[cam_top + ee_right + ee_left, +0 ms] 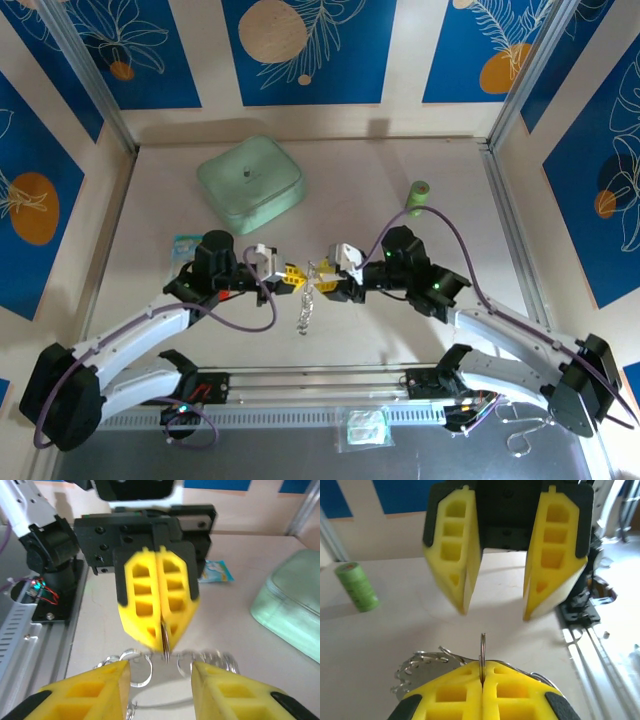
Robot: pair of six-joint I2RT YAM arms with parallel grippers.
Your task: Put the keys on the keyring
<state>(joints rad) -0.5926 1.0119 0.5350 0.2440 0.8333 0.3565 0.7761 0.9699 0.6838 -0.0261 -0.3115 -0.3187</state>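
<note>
**Left gripper pinches keyring, right gripper open in front of it**

Your left gripper point(482, 669) is clamped tight on the keyring point(482, 650), fingers pressed together with the thin ring caught in the seam. Your right gripper point(493, 614) faces it tip to tip. Its 2 fingers are spread, nothing sits between them, and the ring lines up with that gap, just short of the fingertips.

The ring stands upright and edge-on to both wrist cameras, a thin vertical line poking out past the left fingertips toward the right gripper. The beaded chain point(304, 312) drops from the ring. In the top view its long axis runs from the 2 grippers toward the near edge of the table point(400, 325). From the left wrist it bunches low and to the left of the fingers.

You can't pick out the keys at this size.

Around it: a green roll point(419, 197) far right, a mint box point(250, 184) at the back, a small packet point(185, 244) behind the left arm, and a clear bag point(365, 427) at the near rail. Nothing sits between the 2 grippers except the ring.
</note>
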